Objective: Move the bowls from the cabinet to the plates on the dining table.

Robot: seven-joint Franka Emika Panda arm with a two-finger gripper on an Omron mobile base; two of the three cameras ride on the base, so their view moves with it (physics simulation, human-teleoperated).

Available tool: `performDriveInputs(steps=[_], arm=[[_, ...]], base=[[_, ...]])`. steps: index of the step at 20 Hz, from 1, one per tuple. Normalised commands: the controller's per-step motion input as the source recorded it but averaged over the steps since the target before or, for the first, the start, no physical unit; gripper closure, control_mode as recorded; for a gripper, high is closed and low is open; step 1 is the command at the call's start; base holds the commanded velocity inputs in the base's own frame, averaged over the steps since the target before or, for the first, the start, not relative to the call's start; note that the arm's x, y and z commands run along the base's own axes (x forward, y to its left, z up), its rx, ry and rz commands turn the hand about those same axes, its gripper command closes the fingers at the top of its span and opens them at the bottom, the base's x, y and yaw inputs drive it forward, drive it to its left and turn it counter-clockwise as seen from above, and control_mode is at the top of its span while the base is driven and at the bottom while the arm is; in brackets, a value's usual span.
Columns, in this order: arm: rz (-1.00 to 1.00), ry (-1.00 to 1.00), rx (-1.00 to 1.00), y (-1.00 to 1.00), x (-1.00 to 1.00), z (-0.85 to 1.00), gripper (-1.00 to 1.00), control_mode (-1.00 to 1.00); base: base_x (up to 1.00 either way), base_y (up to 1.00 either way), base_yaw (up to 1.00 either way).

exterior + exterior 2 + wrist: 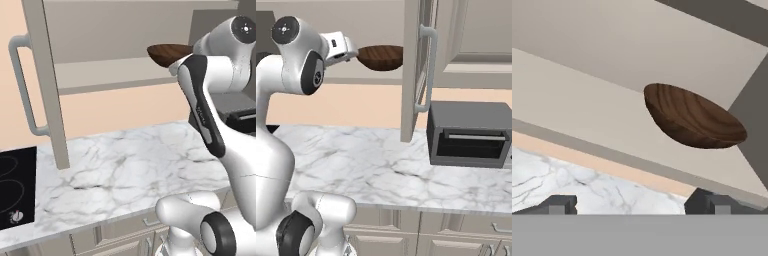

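Our gripper (632,202) stood wide open, holding nothing, near the brown bowl (693,117). The bowl sat on the open cabinet's (100,75) shelf.

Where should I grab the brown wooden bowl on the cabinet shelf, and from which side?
Take the brown wooden bowl by its near rim, coming in from the open cabinet front. It sits on the shelf with rounded, sloping walls, so a grip across the body would likely slip; one finger inside and one outside the thin rim looks safer. The gripper is open, just short of it.
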Motion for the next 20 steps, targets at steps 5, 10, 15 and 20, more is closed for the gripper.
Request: performDriveInputs(steps=[5,10,15,20], arm=[[0.00,0.08,0.00,0.00,0.35,0.12,-1.00,-1.00],[0.00,0.03,0.00,0.00,0.06,0.32,-1.00,-1.00],[0.00,0.00,0.00,-0.11,0.32,-0.08,-1.00,-1.00],[0.00,0.00,0.00,-0.23,0.44,-0.12,-1.00,-1.00]], base=[[0.00,0.00,0.00],[0.00,0.00,0.00],[0.00,0.00,0.00],[0.00,0.00,0.00]])
